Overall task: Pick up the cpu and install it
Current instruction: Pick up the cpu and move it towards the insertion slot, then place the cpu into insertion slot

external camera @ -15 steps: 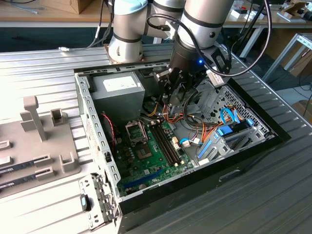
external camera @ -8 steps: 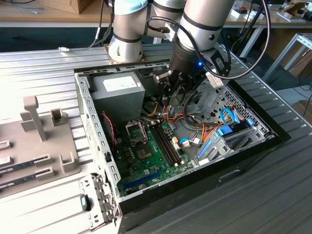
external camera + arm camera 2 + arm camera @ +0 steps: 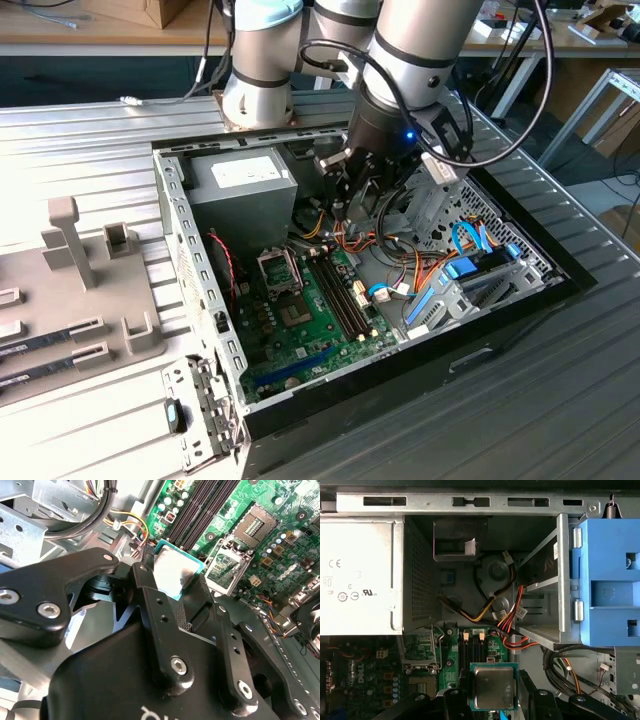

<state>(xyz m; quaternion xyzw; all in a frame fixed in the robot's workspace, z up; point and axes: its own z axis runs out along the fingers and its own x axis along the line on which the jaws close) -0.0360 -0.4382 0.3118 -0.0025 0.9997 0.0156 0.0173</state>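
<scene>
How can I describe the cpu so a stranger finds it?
In the open computer case, the gripper hangs above the green motherboard. Between its fingers is the cpu, a small flat square. Unlike the long memory slots below, it has a silvery top and thin green rim.

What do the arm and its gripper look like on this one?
The arm is built of silver-grey tubes with pale blue-grey joint caps. Black cables loop round its wrist, where a small blue light glows. The gripper is matte black, with jointed link fingers studded with silver screw heads and part of a white marking on its body.
</scene>
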